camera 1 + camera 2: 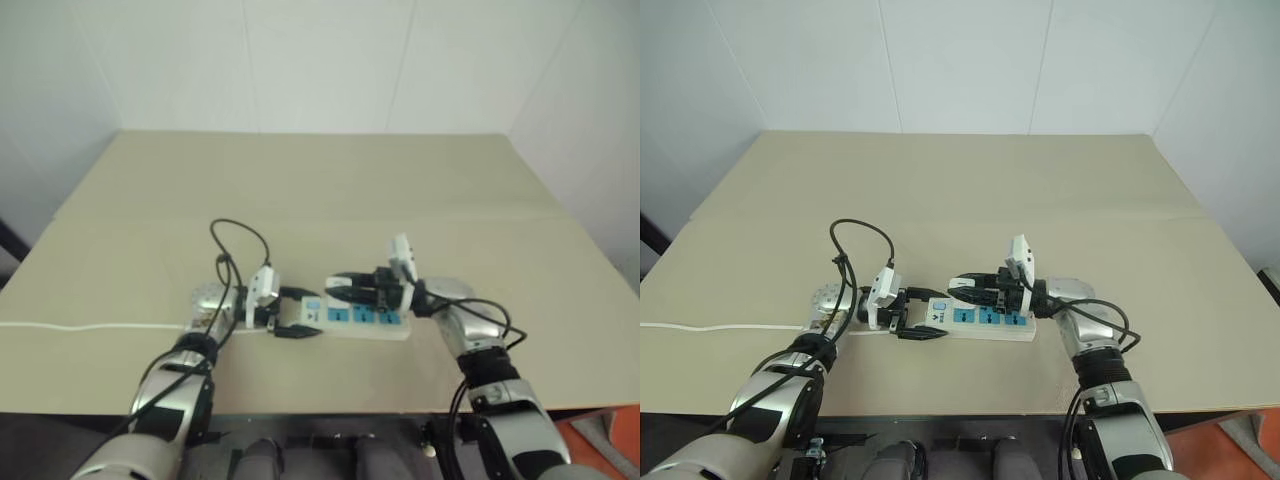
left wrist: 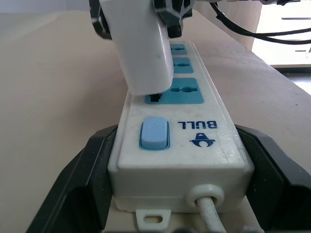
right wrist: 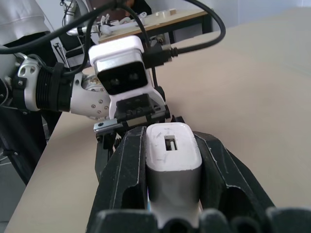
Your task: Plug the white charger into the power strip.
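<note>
"BULL" (blue) on power strip

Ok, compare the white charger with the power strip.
The white charger is a short plain block; the power strip is a long bar with blue sockets. The charger stands on end at a socket in the right gripper; the strip lies flat in the left gripper. Both are white.
</note>
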Controlling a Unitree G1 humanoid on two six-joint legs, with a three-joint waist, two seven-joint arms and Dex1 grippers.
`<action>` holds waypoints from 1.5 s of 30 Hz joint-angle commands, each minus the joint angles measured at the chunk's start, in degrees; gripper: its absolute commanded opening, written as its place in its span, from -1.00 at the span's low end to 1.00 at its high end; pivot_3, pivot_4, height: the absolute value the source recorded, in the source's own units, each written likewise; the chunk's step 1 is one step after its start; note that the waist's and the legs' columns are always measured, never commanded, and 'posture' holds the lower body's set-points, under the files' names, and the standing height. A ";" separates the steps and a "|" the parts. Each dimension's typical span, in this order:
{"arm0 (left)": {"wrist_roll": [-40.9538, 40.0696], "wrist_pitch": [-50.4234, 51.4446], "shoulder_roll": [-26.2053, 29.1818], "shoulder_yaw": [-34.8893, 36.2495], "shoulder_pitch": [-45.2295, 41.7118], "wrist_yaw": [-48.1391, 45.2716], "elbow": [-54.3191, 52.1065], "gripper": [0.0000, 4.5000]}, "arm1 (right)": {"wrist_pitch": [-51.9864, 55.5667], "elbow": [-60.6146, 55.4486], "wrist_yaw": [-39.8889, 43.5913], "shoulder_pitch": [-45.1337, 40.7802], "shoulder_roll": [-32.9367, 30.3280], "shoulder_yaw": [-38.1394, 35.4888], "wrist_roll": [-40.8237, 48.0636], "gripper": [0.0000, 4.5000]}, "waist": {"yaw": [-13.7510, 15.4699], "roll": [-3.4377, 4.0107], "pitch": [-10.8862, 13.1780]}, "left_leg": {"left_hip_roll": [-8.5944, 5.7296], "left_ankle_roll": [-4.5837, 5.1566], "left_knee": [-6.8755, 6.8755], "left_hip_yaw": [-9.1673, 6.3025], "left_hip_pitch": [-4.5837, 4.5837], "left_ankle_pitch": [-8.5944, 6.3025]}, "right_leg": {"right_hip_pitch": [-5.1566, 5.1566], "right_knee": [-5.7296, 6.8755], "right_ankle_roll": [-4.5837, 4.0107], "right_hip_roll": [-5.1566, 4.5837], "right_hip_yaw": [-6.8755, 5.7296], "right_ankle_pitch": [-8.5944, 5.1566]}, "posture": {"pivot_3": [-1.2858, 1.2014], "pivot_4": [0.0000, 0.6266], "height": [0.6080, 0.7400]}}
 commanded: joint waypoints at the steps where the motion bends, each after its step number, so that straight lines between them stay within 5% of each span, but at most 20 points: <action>1: -0.57 0.13 -0.14 -0.25 0.16 -0.23 -2.02 0.45 | -1.81 -0.38 0.29 0.07 0.05 -0.09 -0.04 -0.49 | -0.01 0.00 0.00 | 0.00 0.00 0.00 0.00 0.00 0.00 | 0.00 0.00 0.00 0.00 0.00 0.00 | 0.03 -0.52 1.00; 26: -1.36 0.84 -0.11 -0.71 0.52 -0.23 -3.28 0.45 | -17.57 8.01 5.63 3.96 0.65 7.22 -6.72 -0.49 | -0.20 0.01 -0.01 | 0.01 0.00 -0.01 0.00 0.30 0.00 | 0.32 -0.03 0.02 0.01 0.00 -0.02 | 0.03 -0.52 1.00; 45: -1.87 1.12 0.04 -0.62 0.95 -0.23 -3.87 0.45 | -19.96 12.46 1.14 5.44 2.46 7.11 -8.90 -0.49 | -1.23 0.02 -0.08 | 0.06 0.00 -0.12 0.00 1.39 -0.04 | 1.42 -0.20 0.45 0.03 0.01 -0.32 | 0.03 -0.52 1.00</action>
